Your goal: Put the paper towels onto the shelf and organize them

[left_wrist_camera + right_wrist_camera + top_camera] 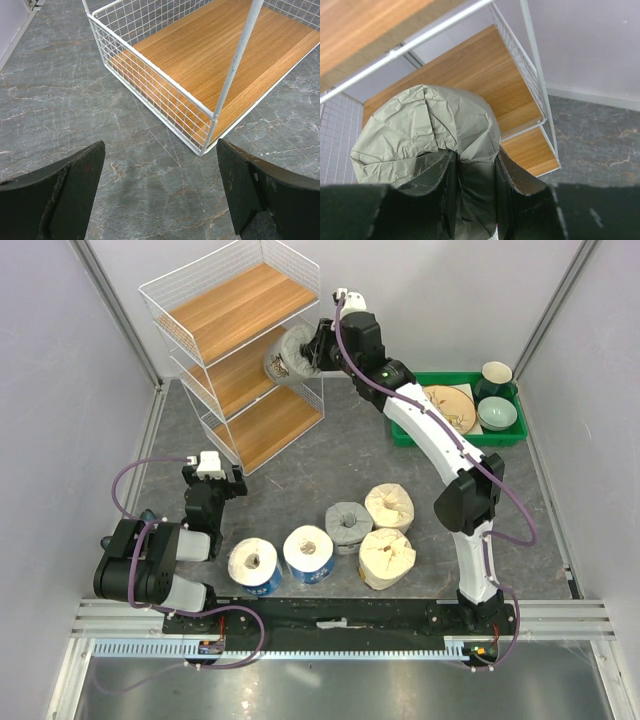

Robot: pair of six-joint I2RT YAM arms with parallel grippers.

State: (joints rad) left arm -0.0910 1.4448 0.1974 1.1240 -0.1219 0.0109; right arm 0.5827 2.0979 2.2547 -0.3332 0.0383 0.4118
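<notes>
One grey roll (283, 355) is gripped by the right claw (306, 352) at the shelf (240, 310); five rolls (347, 525) are left by the surface's (330, 455) near edge.

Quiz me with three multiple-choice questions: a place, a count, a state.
1. Where is the grey-wrapped roll in the right tool? A at the shelf's middle tier; B in a tray; C atop the shelf.
2. How many rolls are on the table? A three; B five; C six.
3. The left tool is: A open, empty; B shut on a roll; C gripping wire.
Answers: 1 A, boards above and below; 2 B, two blue rolls, one grey roll, two cream rolls; 3 A, fingers spread, nothing between.
</notes>
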